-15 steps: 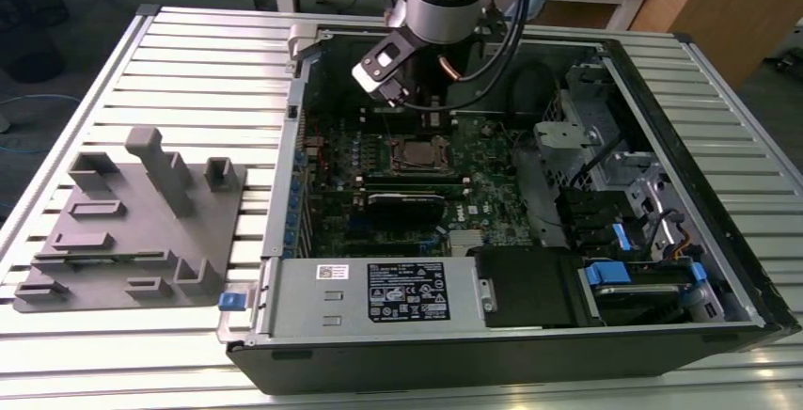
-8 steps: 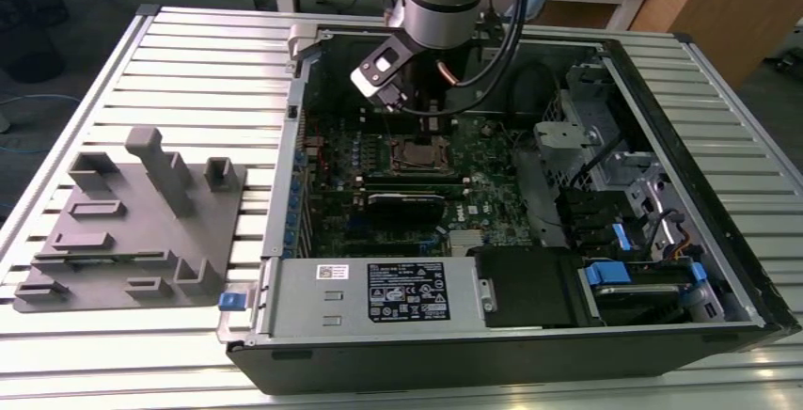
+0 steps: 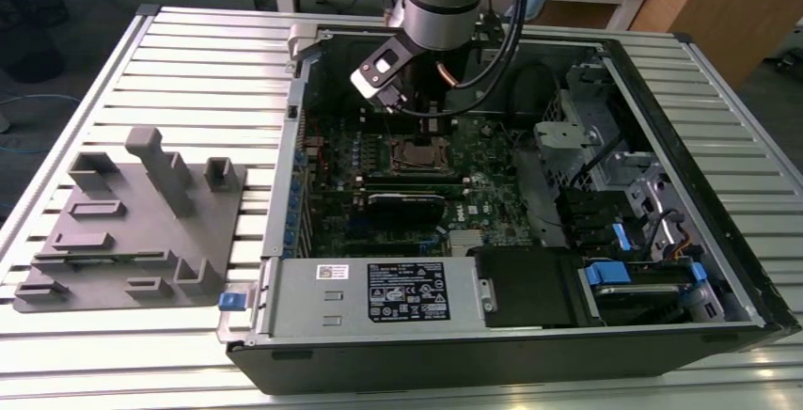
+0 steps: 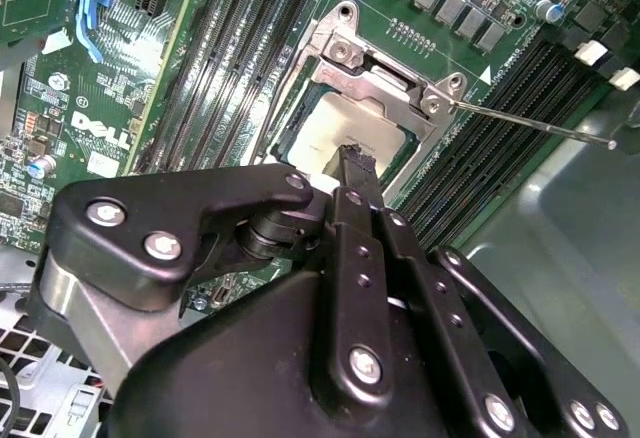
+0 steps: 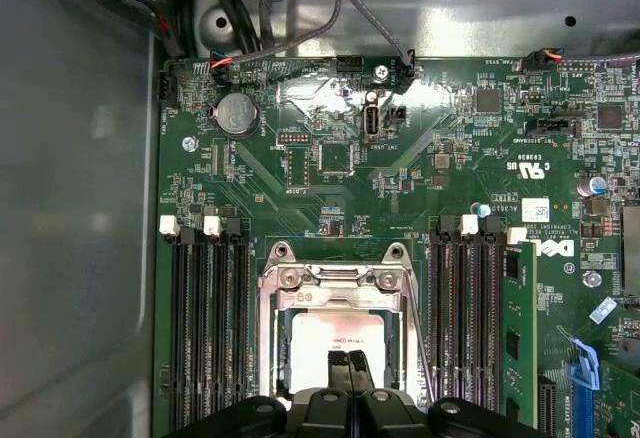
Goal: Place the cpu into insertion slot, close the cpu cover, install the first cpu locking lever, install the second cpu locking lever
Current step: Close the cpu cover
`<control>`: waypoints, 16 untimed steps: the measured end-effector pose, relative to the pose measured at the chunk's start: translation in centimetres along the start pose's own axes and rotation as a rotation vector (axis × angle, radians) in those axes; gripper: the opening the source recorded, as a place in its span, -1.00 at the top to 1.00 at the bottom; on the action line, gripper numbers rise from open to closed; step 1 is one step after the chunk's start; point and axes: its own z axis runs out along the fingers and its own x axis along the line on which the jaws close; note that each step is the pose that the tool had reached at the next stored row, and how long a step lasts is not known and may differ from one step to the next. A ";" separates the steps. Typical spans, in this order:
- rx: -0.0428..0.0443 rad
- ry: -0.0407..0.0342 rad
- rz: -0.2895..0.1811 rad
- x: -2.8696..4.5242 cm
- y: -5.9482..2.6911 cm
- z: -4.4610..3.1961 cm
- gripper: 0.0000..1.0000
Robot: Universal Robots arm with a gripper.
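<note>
gripper (image 5: 348, 360): black metal fingers pressed together, gripping nothing, tips just over the cpu (image 5: 318, 343)
cpu: flat dull-silver square, seated in the insertion slot (image 3: 398, 154), six o'clock from the gripper in the exterior view
cpu cover (image 5: 335, 278): shiny steel frame, flat around it

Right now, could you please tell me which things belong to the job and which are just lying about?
Job: cpu, cpu cover, locking lever, pincer.
Lying about: grey fixture block, memory slots, coin cell battery, power supply.
</note>
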 end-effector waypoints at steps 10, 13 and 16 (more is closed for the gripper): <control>0.0028 0.0034 -0.107 0.00 -0.01 0.02 0.80; 0.0044 0.0051 -0.163 0.00 -0.01 0.03 0.80; 0.0058 0.0068 -0.217 0.00 -0.01 0.04 0.80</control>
